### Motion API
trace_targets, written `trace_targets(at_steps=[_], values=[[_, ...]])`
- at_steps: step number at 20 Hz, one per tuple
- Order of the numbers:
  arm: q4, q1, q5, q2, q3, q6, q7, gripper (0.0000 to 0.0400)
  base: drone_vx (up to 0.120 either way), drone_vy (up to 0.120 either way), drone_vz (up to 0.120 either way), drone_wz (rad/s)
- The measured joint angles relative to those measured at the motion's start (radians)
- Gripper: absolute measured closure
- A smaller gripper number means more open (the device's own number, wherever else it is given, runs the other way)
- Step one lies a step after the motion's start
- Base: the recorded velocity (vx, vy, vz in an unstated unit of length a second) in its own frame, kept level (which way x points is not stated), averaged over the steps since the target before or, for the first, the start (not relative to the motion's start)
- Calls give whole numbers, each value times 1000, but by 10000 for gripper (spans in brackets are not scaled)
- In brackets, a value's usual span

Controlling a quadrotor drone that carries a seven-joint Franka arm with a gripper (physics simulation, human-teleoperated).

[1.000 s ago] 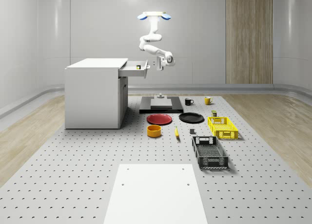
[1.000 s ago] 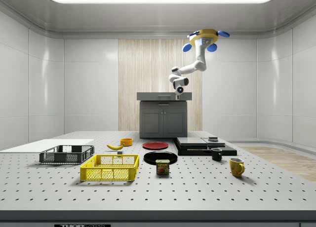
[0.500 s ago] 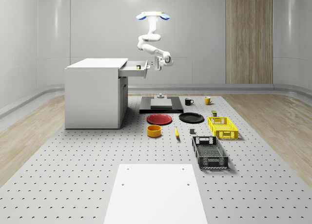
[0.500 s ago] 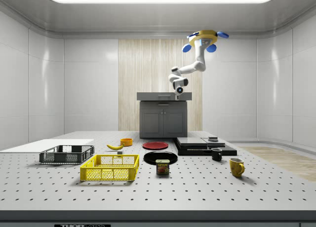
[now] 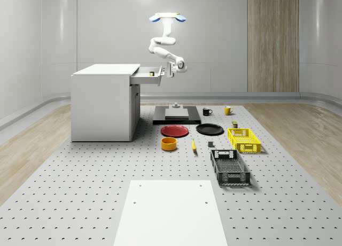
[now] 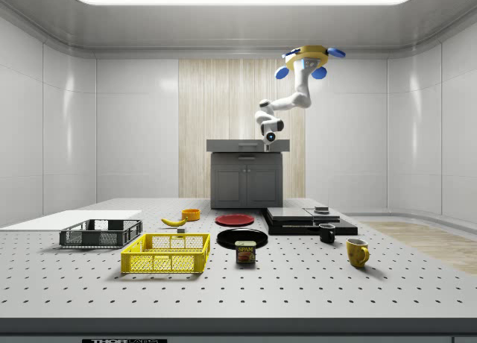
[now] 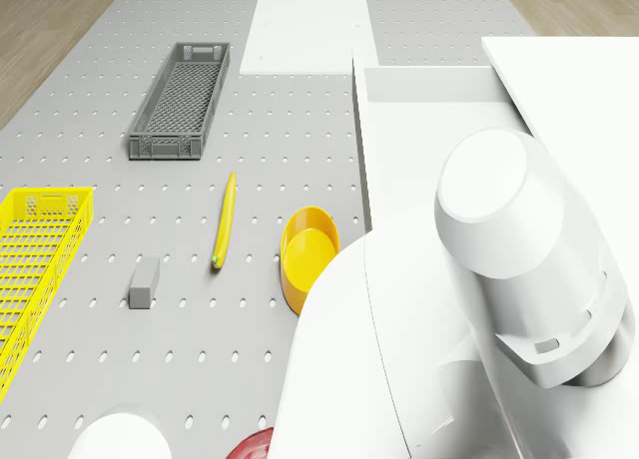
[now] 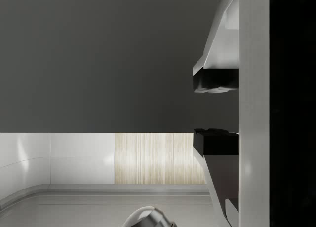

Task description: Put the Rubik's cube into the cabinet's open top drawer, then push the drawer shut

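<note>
The white cabinet (image 5: 101, 101) stands at the whole-scene view's left, its top drawer (image 5: 147, 76) pulled out toward the right. A small yellowish thing (image 5: 152, 72), seemingly the Rubik's cube, lies inside the drawer. The drone (image 5: 168, 17) hovers high, just right of the drawer's front. Its arm bends down and my gripper (image 5: 168, 70) sits right at the drawer front, at drawer height. In the wrist view a dark flat face lies close ahead, and my gripper (image 8: 215, 111) is open, with an empty gap between its fingers (image 8: 215, 81). In the side view my gripper (image 6: 270, 139) hangs before the cabinet (image 6: 246, 175).
On the floor plate right of the cabinet lie a black platform (image 5: 176, 115), red plate (image 5: 175, 130), black plate (image 5: 209, 129), orange bowl (image 5: 169, 144), banana (image 5: 193, 145), yellow basket (image 5: 243, 139), grey basket (image 5: 230, 167) and two mugs (image 5: 207, 111). A white sheet (image 5: 170, 211) lies in front.
The arm has folded in and my gripper has moved left in the whole-scene view, closing the gap to the drawer front. The drone holds its place. The drawer has not visibly moved.
</note>
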Motion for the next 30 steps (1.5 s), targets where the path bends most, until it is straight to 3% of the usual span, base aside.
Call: trace_targets(at_steps=[7,8,16,24,26,30], values=[[-47,69,-78,-44,-30,28,-28,291,0,0,0,0],[-60,75,-72,-46,-44,33,11,292,0,0,0,0],[-117,205,-247,-79,-72,44,-146,295,0,0,0,0],[-168,361,-480,-92,-104,52,-311,295,0,0,0,0],[-174,411,-567,-93,-100,56,-409,294,0,0,0,0],[-192,489,-689,-97,-123,75,-475,295,0,0,0,0]])
